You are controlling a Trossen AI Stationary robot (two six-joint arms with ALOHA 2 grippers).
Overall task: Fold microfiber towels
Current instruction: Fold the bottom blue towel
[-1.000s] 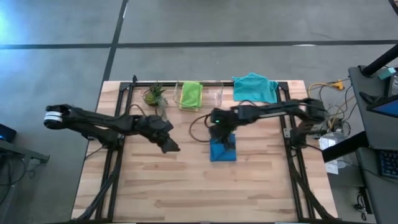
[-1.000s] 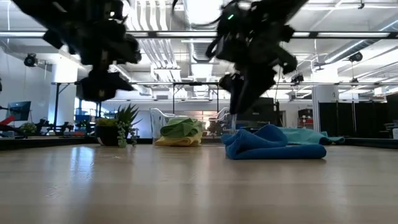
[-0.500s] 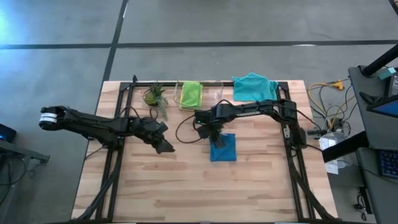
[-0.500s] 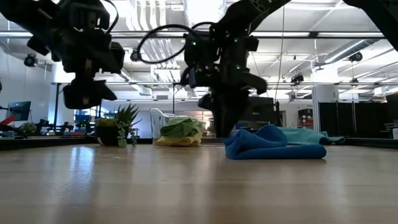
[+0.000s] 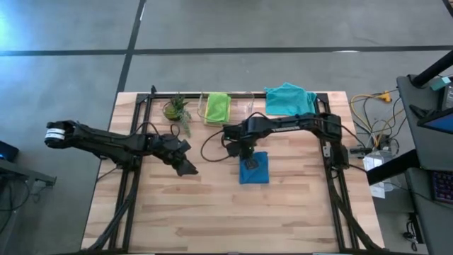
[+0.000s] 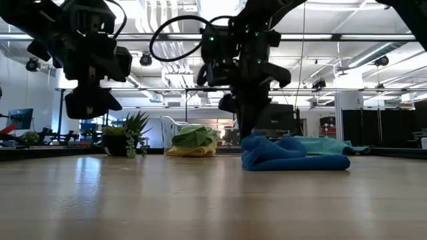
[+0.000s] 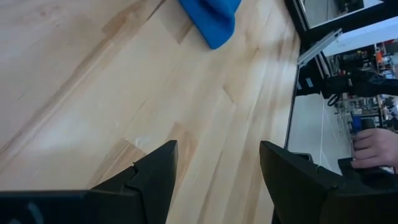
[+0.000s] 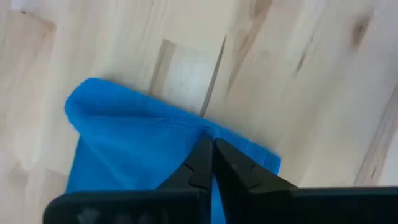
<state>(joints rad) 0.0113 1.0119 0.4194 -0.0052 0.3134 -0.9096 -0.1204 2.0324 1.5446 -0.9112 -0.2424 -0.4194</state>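
Pinching down, the right gripper (image 5: 249, 160) is sitting w/ its fingers clenched together right on the dark blue towel (image 5: 255, 168), at the edge nearest the worktop's (image 5: 212, 212) far side. Wrist view: fingertips (image 8: 208, 158) are meeting on a raised ridge of blue cloth, so I'm judging it's grasping that fold, tho how much fabric is caught can't be told. Towel is lying directly under and just nearward of this gripper, bunched, roughly square, no clear long axis. Right arm is plainly the nearer one.

Left gripper (image 5: 185, 167) is hanging well apart to the towel's left, above bare wood, fingers (image 7: 152, 177) partly open, holding nothing.

Other towels are lying beyond the right gripper at the far edge: lime green towel (image 5: 217, 108) in the clear bin, teal towel (image 5: 290, 99) beside it.
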